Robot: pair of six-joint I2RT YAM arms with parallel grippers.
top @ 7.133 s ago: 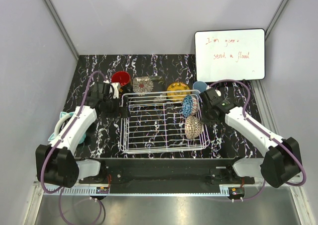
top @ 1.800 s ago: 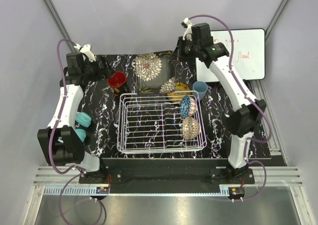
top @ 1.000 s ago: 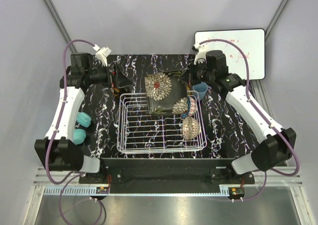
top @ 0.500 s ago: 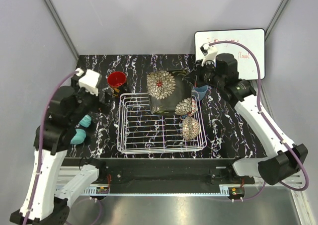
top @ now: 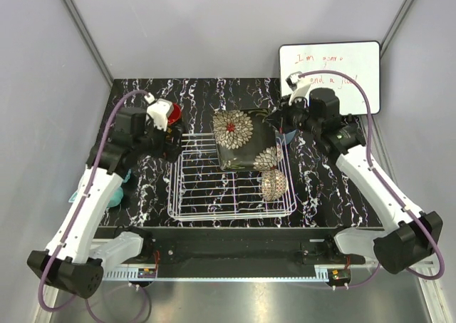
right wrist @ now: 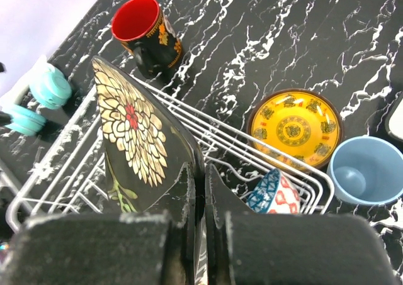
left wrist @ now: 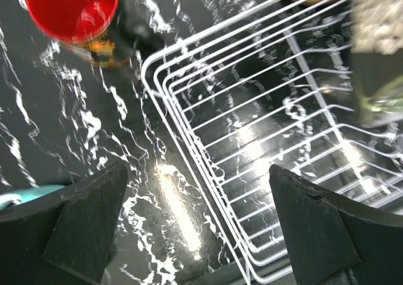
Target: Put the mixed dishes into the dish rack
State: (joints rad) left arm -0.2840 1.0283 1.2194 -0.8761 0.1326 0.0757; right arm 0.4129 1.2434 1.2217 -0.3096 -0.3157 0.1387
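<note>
My right gripper (right wrist: 203, 172) is shut on the rim of the floral dark-backed saucer (right wrist: 135, 131) and holds it tilted over the far part of the dish rack (top: 214, 195). The blue bowl (right wrist: 274, 194) stands in the rack beside it, and the beige-brown bowl (top: 273, 184) sits in the rack's right side. The yellow plate (right wrist: 295, 129) and light blue cup (right wrist: 365, 170) are on the table beyond the rack. My left gripper (left wrist: 201, 190) is open and empty above the rack's far-left corner (left wrist: 164, 96), near the red mug (left wrist: 72, 8).
Two teal rounded objects (right wrist: 49, 87) lie left of the rack, partly under my left arm. A whiteboard (top: 329, 75) leans at the back right. Grey walls close in the black marbled table (top: 214, 95) on three sides.
My left arm has risen, keeping its open gripper near the rack's far-left corner by the red mug. My right gripper still holds the saucer, higher over the rack.
</note>
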